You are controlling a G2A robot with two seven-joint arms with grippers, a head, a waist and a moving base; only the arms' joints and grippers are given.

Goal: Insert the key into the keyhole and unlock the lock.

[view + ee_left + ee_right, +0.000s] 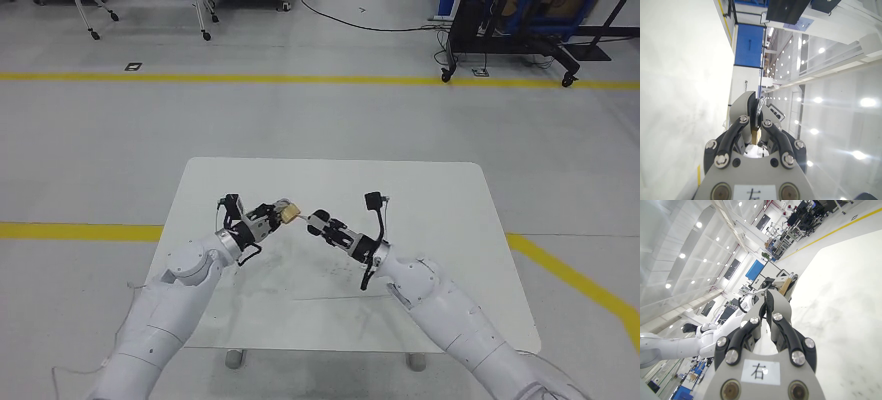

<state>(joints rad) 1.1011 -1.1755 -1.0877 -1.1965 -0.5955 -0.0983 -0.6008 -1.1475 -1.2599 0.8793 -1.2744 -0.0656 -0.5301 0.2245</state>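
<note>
Top view, looking down on a white counter (430,200): two white robot arms meet above its middle, their tips nearly nose to nose.

The left end effector (274,213) holds a small brass lock (289,211) up off the counter. The right end effector (316,220) sits just beside the lock, at about four o'clock from it. Put the other way, the lock lies at ten o'clock from the right tips, with a narrow gap between them. The right arm's line runs from four o'clock up to ten o'clock, so its tips point almost straight at the brass body.

In the left wrist view, the fingers are closed tight on the lock, gripping the brass body, with the silver shackle (760,108) out at their tips.

In the right wrist view, the right end effector's fingers are pressed almost flat together on a thin sliver of metal at their tips, judged to be the key (763,294). It seems to lie along the fingers, aimed at the lock beyond. The keyhole itself cannot be made out, so it is not clear whether key and slot are lined up.

The key-holding right arm is the nearer one for the coming move — likely a short push toward ten o'clock, then a twist.
</note>
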